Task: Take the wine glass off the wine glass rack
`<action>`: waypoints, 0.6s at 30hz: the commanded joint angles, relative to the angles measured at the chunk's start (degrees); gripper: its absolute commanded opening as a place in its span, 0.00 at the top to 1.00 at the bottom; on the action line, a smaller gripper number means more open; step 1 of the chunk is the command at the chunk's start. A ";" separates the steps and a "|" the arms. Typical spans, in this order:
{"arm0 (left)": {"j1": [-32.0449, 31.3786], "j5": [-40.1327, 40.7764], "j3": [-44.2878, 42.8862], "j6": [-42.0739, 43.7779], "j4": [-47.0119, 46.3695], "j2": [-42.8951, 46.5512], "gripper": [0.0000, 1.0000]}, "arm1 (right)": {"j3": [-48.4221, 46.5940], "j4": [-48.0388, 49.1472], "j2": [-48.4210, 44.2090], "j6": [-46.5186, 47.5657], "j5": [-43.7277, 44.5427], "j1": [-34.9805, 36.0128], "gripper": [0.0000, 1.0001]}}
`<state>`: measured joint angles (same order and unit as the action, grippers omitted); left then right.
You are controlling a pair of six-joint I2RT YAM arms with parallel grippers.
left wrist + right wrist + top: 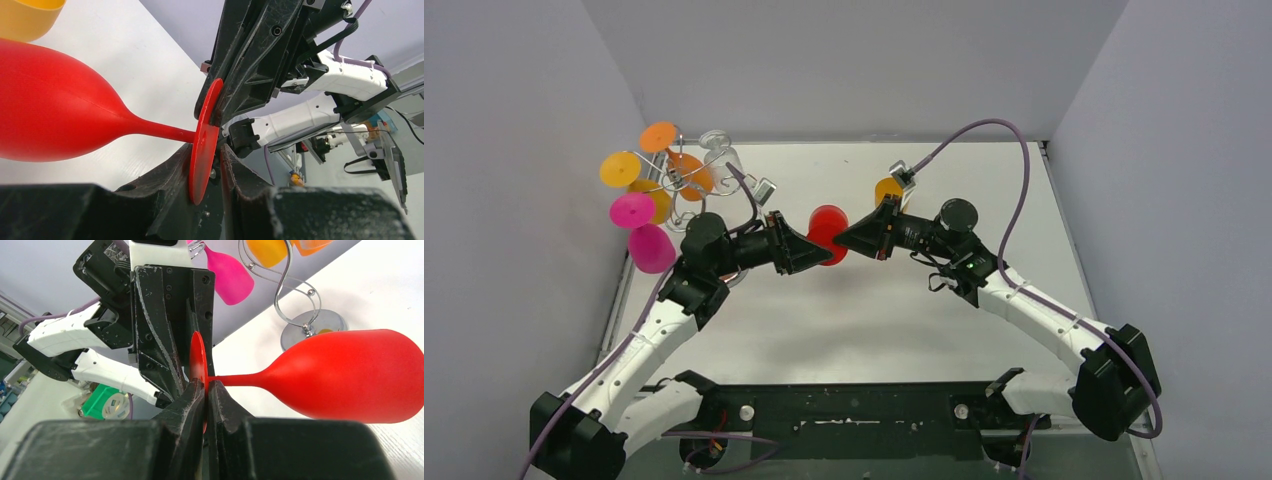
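Fingers (182,412) of the right gripper (206,387) are clenched tight on the thin round foot of the red wine glass (350,372). They pinch the disc at its rim, close to where the stem joins it, and no gap shows between them and the plastic. The left gripper (207,160) takes the same foot from the opposite edge, its jaws only narrowly parted and straddling the disc. One of its fingers (165,182) lies against the red face, while a dark slit separates the disc from the other finger. It therefore brackets the foot without clamping it. The two grippers meet nose to nose around that foot, so the right one alone carries the glass.

The wine glass is off the wine glass rack (314,326) and well apart from it, out over the middle of the table (874,320). It is turned upside down with the stem upright. The bowl does not touch the tabletop.

On the rack hang a pink glass (652,248), an orange glass (660,137), a yellow glass (620,169) and a clear glass (719,150). A yellow-orange glass (889,189) sits farther from the rack than the red one, just beside the right gripper.
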<state>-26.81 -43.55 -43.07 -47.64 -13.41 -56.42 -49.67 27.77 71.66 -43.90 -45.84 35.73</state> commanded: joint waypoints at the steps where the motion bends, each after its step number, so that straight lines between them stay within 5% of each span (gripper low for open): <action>1: -0.09 -1.12 -0.71 0.70 -3.90 1.09 0.78 | -0.34 2.78 -1.29 2.35 1.73 0.22 1.00; 18: -1.78 -1.42 -1.82 5.82 2.39 0.18 0.83 | -0.16 4.57 -0.34 0.41 2.94 0.20 1.00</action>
<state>-27.44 -43.75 -42.98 -44.88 -11.81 -56.38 -49.67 27.79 71.64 -44.18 -45.60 35.73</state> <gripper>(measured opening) 0.184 0.043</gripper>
